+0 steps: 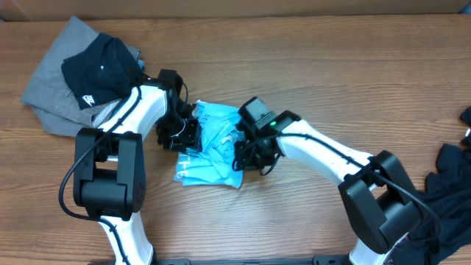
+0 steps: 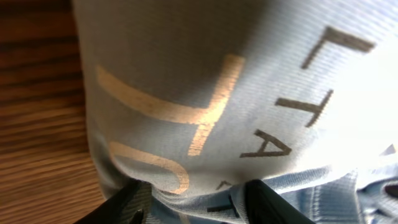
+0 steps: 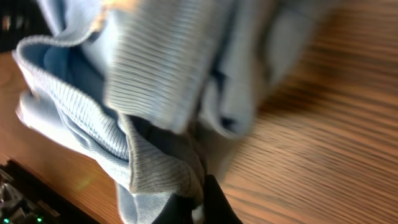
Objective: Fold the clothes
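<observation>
The light blue T-shirt (image 1: 210,147) lies crumpled at the table's middle. Its lettering fills the left wrist view (image 2: 249,81). My left gripper (image 1: 184,134) is at the shirt's left edge, and its fingers (image 2: 199,208) are half open with a thick fold of the blue cloth between them. My right gripper (image 1: 246,156) is at the shirt's right edge. Its fingers (image 3: 202,205) are pinched together on a ribbed fold of the shirt (image 3: 149,93), just above the wood. A black T-shirt (image 1: 96,70) lies on a grey one (image 1: 48,92) at the far left.
A heap of black clothes (image 1: 449,180) lies at the right edge of the wooden table (image 1: 331,81). The two arms reach in from the near edge and meet over the blue shirt.
</observation>
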